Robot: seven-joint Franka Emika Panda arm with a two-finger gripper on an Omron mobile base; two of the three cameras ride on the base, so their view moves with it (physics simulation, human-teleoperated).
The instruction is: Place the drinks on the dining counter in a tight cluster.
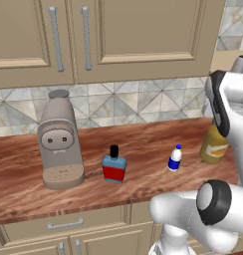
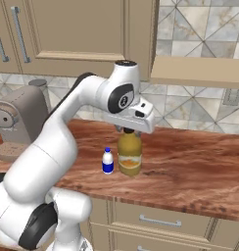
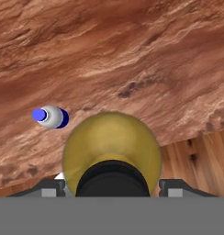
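Amber bottle [image 2: 130, 156] hangs in the gripper [image 2: 128, 130], lifted off the worktop, jaws holding it from above; white bottle [image 2: 107, 161] waits just beside.

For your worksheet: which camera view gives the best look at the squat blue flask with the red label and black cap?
The left base view: the squat blue flask with red label and black cap stands whole and unblocked on the reddish-brown wood-grain counter. The right base and hand views give no look at it.
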